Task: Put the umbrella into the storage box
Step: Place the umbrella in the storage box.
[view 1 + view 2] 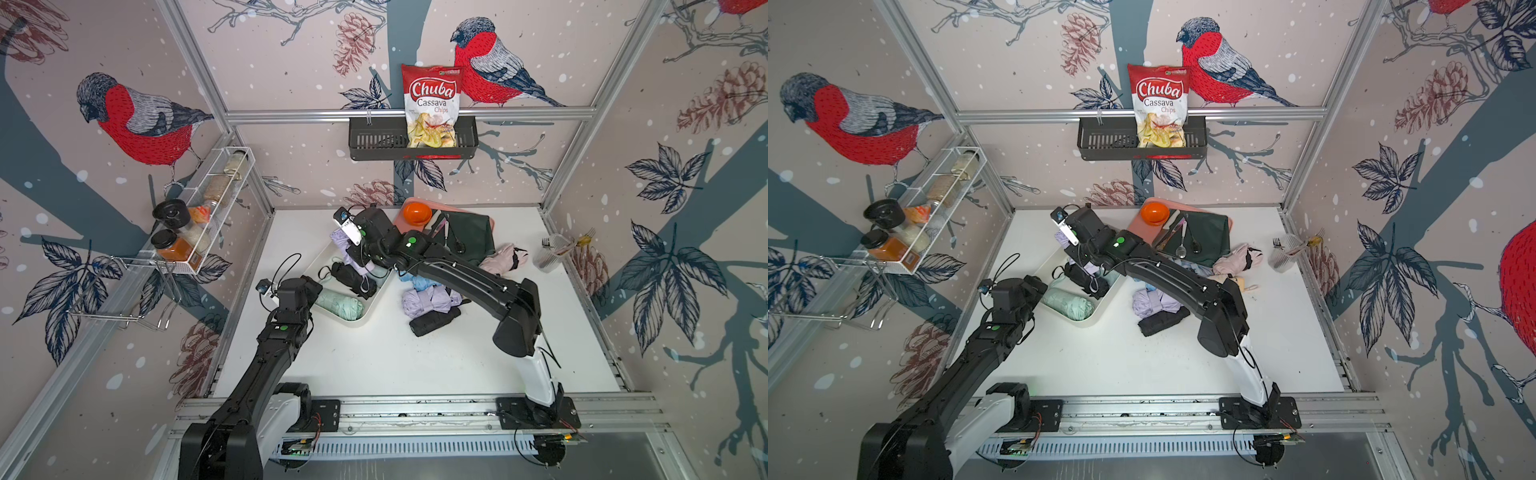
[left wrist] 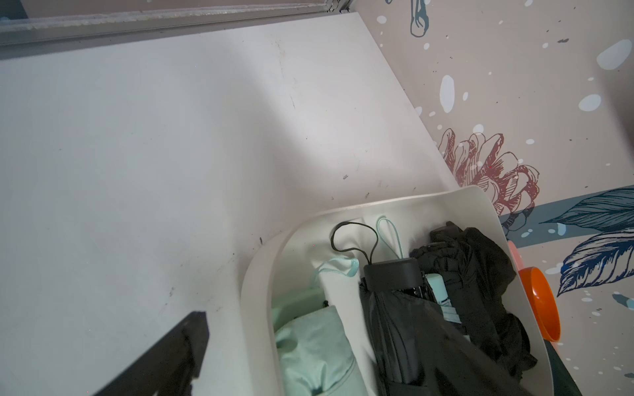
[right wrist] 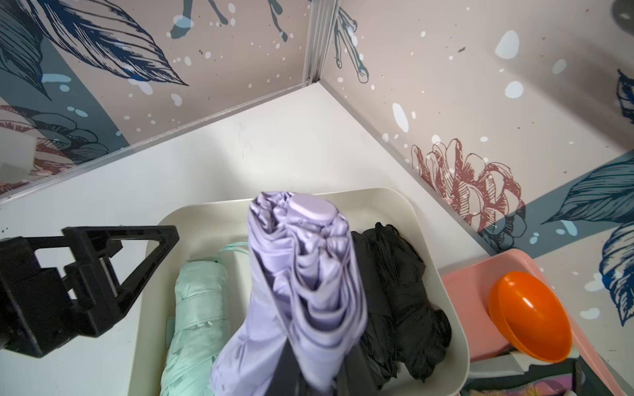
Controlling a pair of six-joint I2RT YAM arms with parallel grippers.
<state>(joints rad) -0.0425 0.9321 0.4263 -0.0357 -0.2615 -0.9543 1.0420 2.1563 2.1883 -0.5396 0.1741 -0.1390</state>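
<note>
Black arms point(image 1: 457, 274), white bases point(image 1: 536, 374), green dots point(image 1: 412, 240)

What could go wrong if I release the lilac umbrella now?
1. The lilac umbrella, held by the right gripper, hangs over the box. The mint umbrella and black umbrella already in it leave only a narrow gap, so it may land on top of them and roll over the rim.
2. Its loose folds bunch around the jaws and could snag as they open.

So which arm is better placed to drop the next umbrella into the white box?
Right. The right gripper is shut on the lilac umbrella directly above the storage box. The left gripper is open and empty at the box's edge.
</note>
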